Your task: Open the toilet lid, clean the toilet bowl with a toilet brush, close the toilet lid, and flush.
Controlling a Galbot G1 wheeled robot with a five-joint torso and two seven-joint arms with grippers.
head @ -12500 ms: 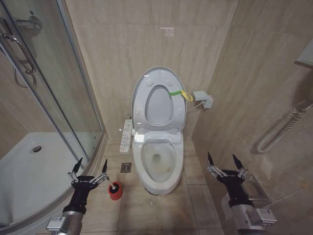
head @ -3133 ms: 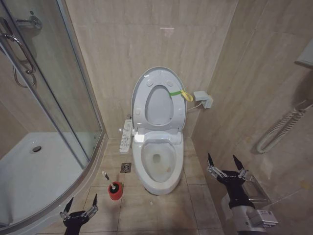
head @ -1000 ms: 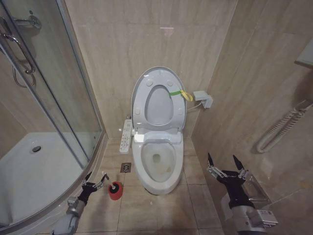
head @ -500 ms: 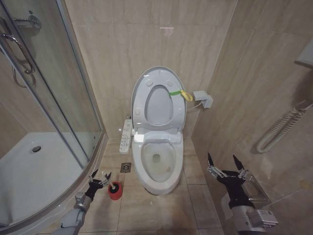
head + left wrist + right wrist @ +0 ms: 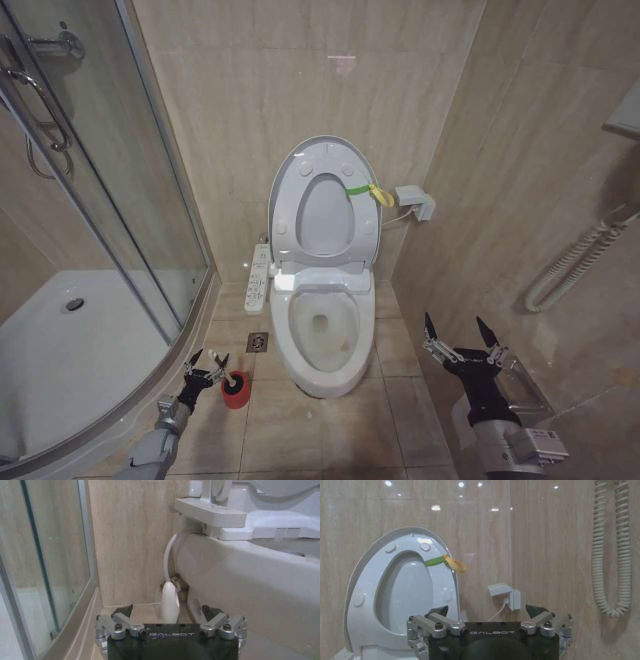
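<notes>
The toilet lid (image 5: 325, 215) stands raised against the wall with the seat ring up in front of it and a yellow-green band (image 5: 358, 189) at its edge. Below it the toilet bowl (image 5: 322, 335) lies uncovered. The toilet brush stands in its red holder (image 5: 236, 391) on the floor left of the bowl. My left gripper (image 5: 205, 362) is low beside it, open, and the white brush handle (image 5: 170, 602) rises between its fingers (image 5: 122, 612) without being touched. My right gripper (image 5: 462, 335) hangs open to the right of the bowl, facing the lid (image 5: 405, 588).
The curved shower tray (image 5: 60, 350) and its glass door (image 5: 100, 200) close off the left. A control panel (image 5: 258, 275) sticks out at the bowl's left side. A socket box (image 5: 415, 202) and a coiled cord (image 5: 570, 265) hang on the right wall. A floor drain (image 5: 258, 342) is set into the tiles.
My left gripper has moved forward and right, close to the floor, until the brush handle stands between its open fingers. The right arm, lid and bowl are unchanged.
</notes>
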